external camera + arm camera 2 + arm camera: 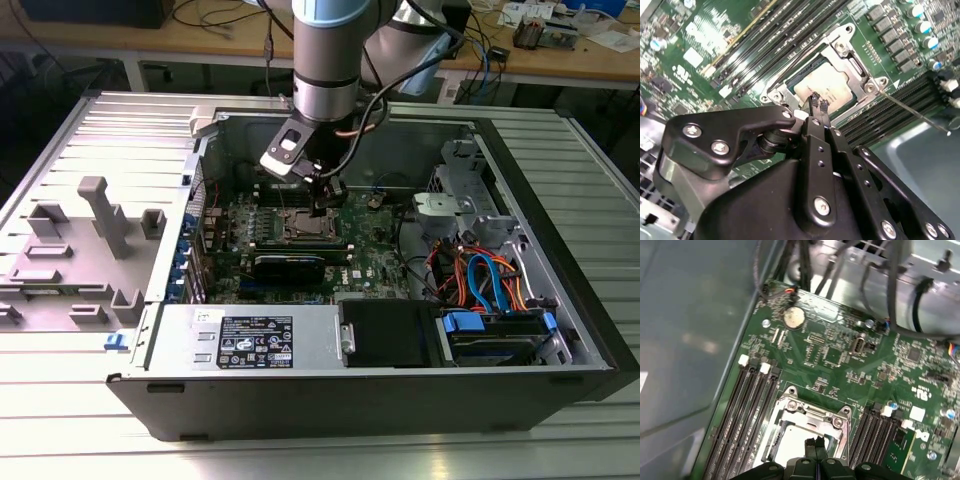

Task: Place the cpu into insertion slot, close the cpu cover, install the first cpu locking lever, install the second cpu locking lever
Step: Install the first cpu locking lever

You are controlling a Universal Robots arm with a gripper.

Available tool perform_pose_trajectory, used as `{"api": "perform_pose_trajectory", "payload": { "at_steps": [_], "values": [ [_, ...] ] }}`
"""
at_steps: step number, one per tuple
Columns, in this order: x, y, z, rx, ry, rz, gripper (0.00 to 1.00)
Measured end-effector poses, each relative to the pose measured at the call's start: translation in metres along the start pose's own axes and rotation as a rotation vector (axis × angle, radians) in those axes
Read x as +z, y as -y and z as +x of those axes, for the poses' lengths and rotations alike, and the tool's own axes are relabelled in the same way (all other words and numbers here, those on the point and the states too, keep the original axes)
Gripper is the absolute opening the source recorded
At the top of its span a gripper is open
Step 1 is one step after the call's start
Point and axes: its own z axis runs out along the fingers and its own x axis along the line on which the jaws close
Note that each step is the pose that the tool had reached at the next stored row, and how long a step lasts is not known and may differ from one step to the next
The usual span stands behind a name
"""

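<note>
Ribbed counter (pixel 60 150), open computer case (pixel 400 400): cpu (pixel 832 85) seated, cpu cover (pixel 810 414) flat over it; claw (pixel 818 104) pressed together, empty, above. Locking lever (pixel 912 112) unlatched; best pushed steadily, sparing chip.

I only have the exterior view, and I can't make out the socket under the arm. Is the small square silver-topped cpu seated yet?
Observer: Yes. In the second wrist view the small, square, shiny silver-topped cpu lies flat in place, top facing up.
Operator: And the thin silver-grey metal cpu cover, up or down?
Observer: Down. In the first wrist view the hinged silver-grey cpu cover lies flat around the chip, which shows through its square window.
</note>
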Motion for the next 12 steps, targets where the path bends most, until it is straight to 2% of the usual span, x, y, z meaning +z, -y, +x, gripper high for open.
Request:
{"api": "perform_pose_trajectory", "payload": {
  "at_steps": [5, 12],
  "values": [
    [-0.0128, 0.0, -0.0004, -0.035, -0.0001, -0.0011, 0.11],
    [-0.014, -0.0001, -0.0004, -0.174, -0.0007, -0.0053, 0.11]
  ]
}}
